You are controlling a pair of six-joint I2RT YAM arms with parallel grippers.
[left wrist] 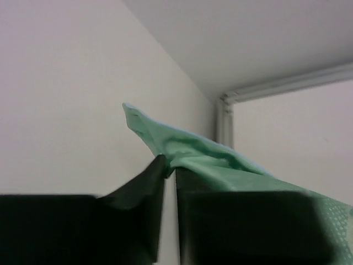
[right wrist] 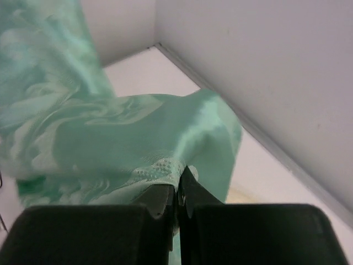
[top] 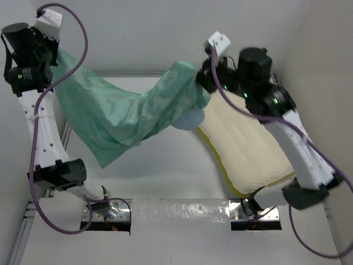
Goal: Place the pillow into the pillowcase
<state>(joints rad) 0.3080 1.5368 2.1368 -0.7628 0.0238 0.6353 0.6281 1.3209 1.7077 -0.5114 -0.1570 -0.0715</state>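
Left claw [left wrist: 170, 167] was just opening, right claw [right wrist: 179, 181] pinched tight on the shiny mint-green swirl-patterned cloth pillowcase [top: 127, 113].

It sagged from ten o'clock to one o'clock above the white desk [top: 165, 176]. The cream-white bumpy rectangular pillow [top: 248, 152] lay at four o'clock, its far end meeting the cloth. Thin pinches could have slipped, or the slack mouth could have snagged and pushed the pillow aside.

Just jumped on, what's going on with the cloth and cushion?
Both arms hold the shiny mint-green swirl-patterned pillowcase stretched in the air: left pincer just starting to open at one edge, right pincer shut on another. The cream-white bumpy pillow with a yellow edge lies on the table under the right arm, mostly outside the case.
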